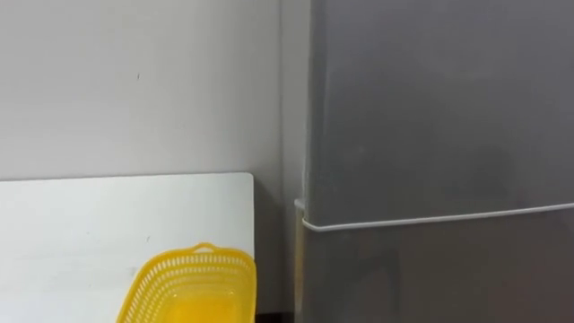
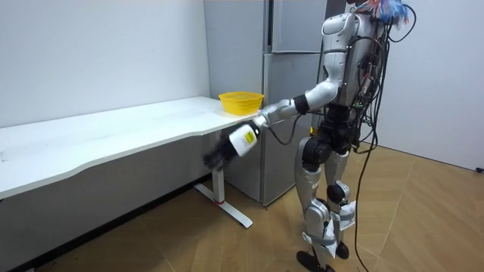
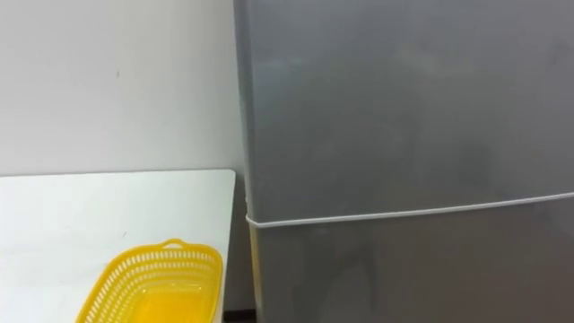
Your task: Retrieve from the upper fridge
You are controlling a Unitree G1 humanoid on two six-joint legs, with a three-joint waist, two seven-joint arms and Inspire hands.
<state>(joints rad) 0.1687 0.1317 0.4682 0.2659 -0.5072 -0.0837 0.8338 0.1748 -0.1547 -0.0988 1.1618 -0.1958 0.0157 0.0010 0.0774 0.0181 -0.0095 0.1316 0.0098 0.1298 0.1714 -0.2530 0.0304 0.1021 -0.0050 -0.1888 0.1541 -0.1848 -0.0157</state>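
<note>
The robot is standing upright on the wooden herringbone floor (image 2: 189,242), close in front of the fridge (image 1: 430,108) and facing it. The fridge is a tall, flat-fronted box in dull grey metal with a faintly smudged, matte sheen. Its upper door (image 1: 439,99) is sitting shut, so the compartment behind it and whatever it holds are hidden. A thin pale seam (image 1: 430,218) is running straight across the fridge front, dividing the upper door from the lower door (image 1: 430,278), which is shut as well.

Just to the left of the fridge, a long white tabletop (image 1: 90,224) is running along the plain pale wall (image 1: 134,81). Its surface is smooth and its corner nearest the fridge is rounded off. On that end of the tabletop, near the fridge, a yellow basket (image 1: 193,283) is resting. It is moulded plastic, oval with rounded corners, its sloping walls pierced in a fine lattice, and a small lip is rising from its rim on the far side.

In the room view the robot's left arm is reaching out sideways away from the fridge, along the front edge of the tabletop. The left robot hand (image 2: 218,156), dark beyond a white wrist, is hanging in the air just below tabletop height, touching nothing. It is smeared there, and I cannot tell whether it is spread or pressed together.
</note>
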